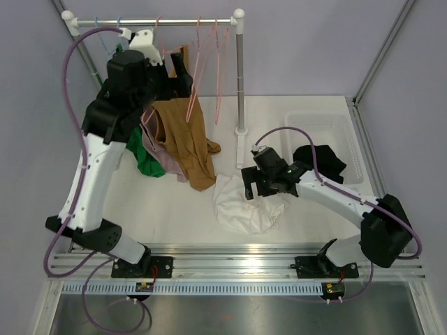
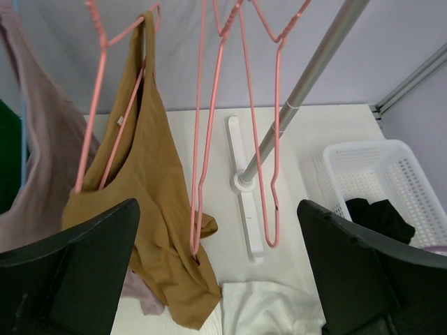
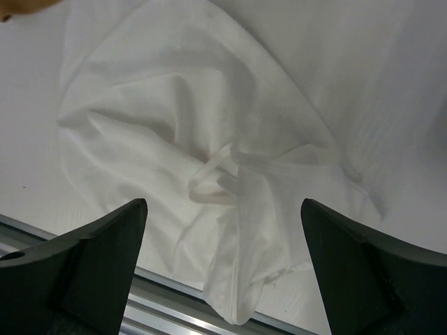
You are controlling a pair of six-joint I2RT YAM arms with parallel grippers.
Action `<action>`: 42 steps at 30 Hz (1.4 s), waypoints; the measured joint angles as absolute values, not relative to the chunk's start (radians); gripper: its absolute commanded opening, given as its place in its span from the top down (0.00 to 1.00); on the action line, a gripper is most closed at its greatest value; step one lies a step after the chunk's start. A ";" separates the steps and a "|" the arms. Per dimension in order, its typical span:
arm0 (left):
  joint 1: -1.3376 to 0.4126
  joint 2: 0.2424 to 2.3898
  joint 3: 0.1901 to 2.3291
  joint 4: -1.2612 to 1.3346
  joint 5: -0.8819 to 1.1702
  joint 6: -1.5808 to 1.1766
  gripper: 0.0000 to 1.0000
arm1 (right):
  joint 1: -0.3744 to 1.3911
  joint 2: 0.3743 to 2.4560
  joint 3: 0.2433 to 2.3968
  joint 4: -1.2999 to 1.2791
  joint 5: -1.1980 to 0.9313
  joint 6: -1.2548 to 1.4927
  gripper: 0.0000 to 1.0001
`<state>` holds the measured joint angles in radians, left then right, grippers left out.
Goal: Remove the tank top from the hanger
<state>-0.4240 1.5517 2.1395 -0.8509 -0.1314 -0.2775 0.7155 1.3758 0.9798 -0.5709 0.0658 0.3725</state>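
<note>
Dark fingers of the left gripper (image 2: 216, 209) are seen spread wide apart at the bottom of the left wrist view, with nothing held between them. Just ahead of that gripper, toward its left finger, the ochre tank top (image 2: 150, 188) is hung on a pink hanger (image 2: 91, 115), one strap looped over the wire shoulder. The main step is therefore judged not yet done: the tank top is still on its hanger and is not touched by either gripper. Ahead and slightly right of the same gripper, empty pink hangers (image 2: 199, 139) are suspended beside the grey post (image 2: 307, 77). A mauve garment (image 2: 42, 153) is hung further to its left.

The right gripper (image 3: 223, 206) is likewise held with its fingers apart and empty. Directly beneath it, a white garment (image 3: 174, 112) is spread on the surface (image 2: 328, 118). Whether that piece came off one of the bare hangers cannot be told. Far to the right of the left gripper, a black garment (image 2: 377, 216) is lodged in a white basket (image 2: 370, 148).

The tank top is judged a thin, soft knit: it is draped in long folds and bunched at the hem. The hangers are made of slender bent wire, coated pink. The white cloth is thin and creased, with a strap loop at its middle. The basket is of rigid perforated plastic.
</note>
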 measured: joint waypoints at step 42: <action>-0.424 0.580 1.199 -0.926 -0.345 -0.323 0.01 | 0.385 1.365 1.549 -0.900 0.432 0.301 1.00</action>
